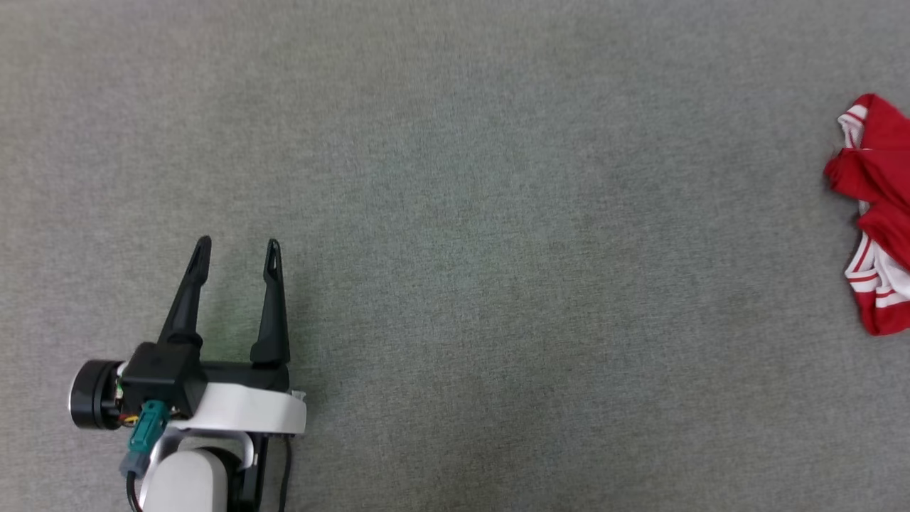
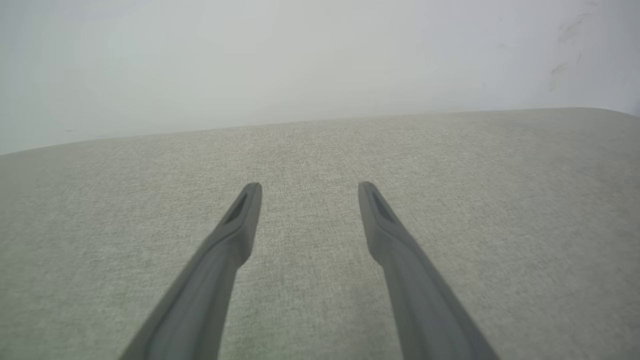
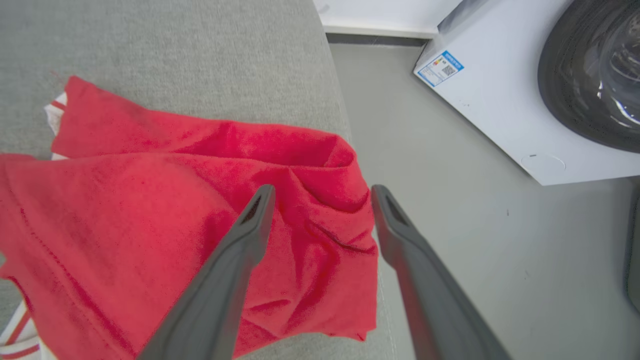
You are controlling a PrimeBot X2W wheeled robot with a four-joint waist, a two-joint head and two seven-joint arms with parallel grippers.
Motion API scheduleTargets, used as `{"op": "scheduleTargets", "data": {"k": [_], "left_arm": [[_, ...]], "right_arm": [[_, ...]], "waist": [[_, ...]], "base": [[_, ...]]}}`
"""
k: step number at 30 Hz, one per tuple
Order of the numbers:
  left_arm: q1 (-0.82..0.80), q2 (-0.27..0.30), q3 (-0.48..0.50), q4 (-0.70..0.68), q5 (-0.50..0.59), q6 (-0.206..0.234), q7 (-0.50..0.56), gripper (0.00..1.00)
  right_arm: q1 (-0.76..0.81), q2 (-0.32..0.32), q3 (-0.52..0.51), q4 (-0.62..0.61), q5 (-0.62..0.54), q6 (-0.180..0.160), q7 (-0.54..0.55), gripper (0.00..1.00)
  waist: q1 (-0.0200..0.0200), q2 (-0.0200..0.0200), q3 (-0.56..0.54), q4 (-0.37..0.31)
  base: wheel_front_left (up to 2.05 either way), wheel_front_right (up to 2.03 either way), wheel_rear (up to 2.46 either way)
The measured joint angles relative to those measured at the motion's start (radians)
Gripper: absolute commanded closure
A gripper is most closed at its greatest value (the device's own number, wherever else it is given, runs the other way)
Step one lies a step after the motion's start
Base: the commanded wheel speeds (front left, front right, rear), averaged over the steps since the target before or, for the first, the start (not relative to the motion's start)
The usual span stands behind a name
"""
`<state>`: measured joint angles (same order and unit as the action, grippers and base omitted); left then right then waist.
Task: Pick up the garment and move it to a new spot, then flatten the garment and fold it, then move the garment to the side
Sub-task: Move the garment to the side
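The red shirt point(image 1: 874, 213) lies in a loose, creased bundle at the far right edge of the head camera's frame, with white-and-red striped trim showing at its lower end, on a grey cloth-covered surface point(image 1: 455, 213). In the right wrist frame, the right gripper point(image 3: 324, 191) hangs just over the shirt with its two fingers spread wide and nothing between them. The fabric's right border sits at the very brink of the surface, above the floor point(image 3: 450, 260), and a white washing machine point(image 3: 500, 110) fills the upper right. At the lower left of the head frame, the left gripper point(image 1: 239, 244) stands just as wide and empty, well apart from the shirt over bare cloth. The scene would suit a shirt waiting to be gathered up as well as one set aside after folding, though the rumpled layers look more bunched than squarely folded. Either way, the care needed seems to lie at that brink: the right fingers would do best to travel straight up or down over the cloth, not sideways, since a snagged fold could drag the soft fabric off the edge
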<state>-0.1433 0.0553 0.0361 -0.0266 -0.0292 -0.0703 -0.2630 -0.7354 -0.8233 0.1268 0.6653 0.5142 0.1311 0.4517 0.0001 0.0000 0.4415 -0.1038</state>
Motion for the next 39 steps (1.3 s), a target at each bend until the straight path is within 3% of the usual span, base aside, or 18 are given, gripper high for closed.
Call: {"op": "scheduleTargets", "data": {"k": [10, 15, 22, 31, 39], "left_arm": [[0.078, -0.003, -0.007, 0.015, -0.019, 0.027, 0.0, 0.0], [0.113, -0.004, -0.011, 0.021, -0.029, 0.038, 0.0, 0.0], [0.151, -0.004, -0.01, 0.031, -0.049, 0.049, 0.0, 0.0], [0.182, -0.004, -0.026, 0.044, -0.063, 0.064, 0.0, 0.0], [0.199, -0.004, -0.031, 0.056, -0.064, 0.073, 0.0, 0.0]], "right_arm": [[-0.016, 0.059, -0.08, -0.146, -0.138, 0.0, -0.256, 0.0], [-0.008, 0.181, -0.146, -0.238, -0.236, 0.0, -0.445, 0.0], [0.121, 0.366, -0.178, -0.378, -0.342, 0.0, -0.641, 0.0], [0.342, 0.567, -0.164, -0.512, -0.384, 0.0, -0.71, 0.0], [0.536, 0.679, -0.156, -0.544, -0.365, 0.0, -0.714, 0.0]], "waist": [[-0.0001, 0.0, -0.134, -0.006], [-0.0001, 0.0, -0.198, 0.004], [-0.0002, 0.0, -0.276, 0.034], [-0.0002, 0.0, -0.332, 0.092], [-0.0003, 0.0, -0.368, 0.129]], "base": [[0.0, 0.0, 0.0], [0.0, 0.0, 0.0], [0.0, 0.0, 0.0], [0.0, 0.0, 0.0], [0.0, 0.0, 0.0]]}}
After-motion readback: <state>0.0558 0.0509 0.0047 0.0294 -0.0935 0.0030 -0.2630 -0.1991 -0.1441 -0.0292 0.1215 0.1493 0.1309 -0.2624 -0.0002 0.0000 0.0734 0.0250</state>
